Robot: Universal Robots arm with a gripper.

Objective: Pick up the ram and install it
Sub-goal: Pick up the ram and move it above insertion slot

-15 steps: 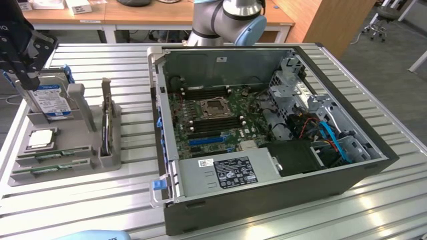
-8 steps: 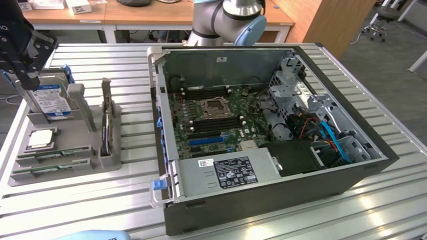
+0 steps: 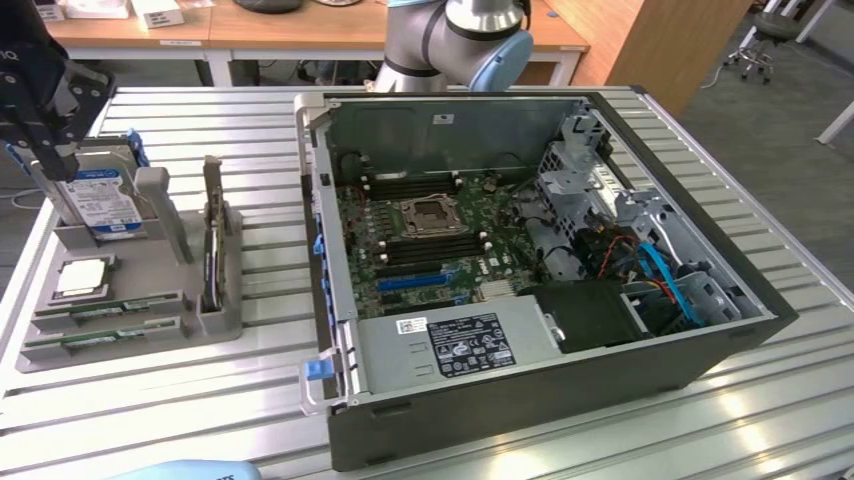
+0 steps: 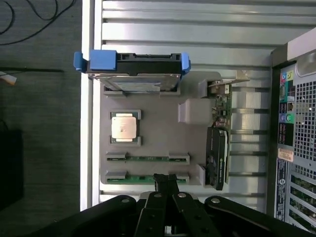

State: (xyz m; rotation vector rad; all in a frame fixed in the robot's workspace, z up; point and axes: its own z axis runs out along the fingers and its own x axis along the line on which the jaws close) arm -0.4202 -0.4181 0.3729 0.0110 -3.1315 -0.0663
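Two alike green sticks lie in slots of the grey holder [image 3: 160,262], and I cannot tell which is the ram. One [image 3: 107,308] sits beside the silver processor. The other [image 3: 100,338] lies by the holder's front edge. In the wrist view they appear as the inner stick [image 4: 147,158] and the outer stick [image 4: 123,178]. My gripper [image 3: 56,172] hangs high over the holder at the exterior view's far left. Its fingers [image 4: 165,181] are shut with nothing between them, and their tips line up with the outer stick.
The holder also carries a hard drive [image 3: 104,200] in a blue caddy, a square silver processor [image 3: 83,276] and an upright expansion card [image 3: 214,235]. The open computer case [image 3: 534,250] lies at the exterior view's right, its motherboard [image 3: 427,225] exposed. A slatted metal table [image 3: 160,400] is underneath.
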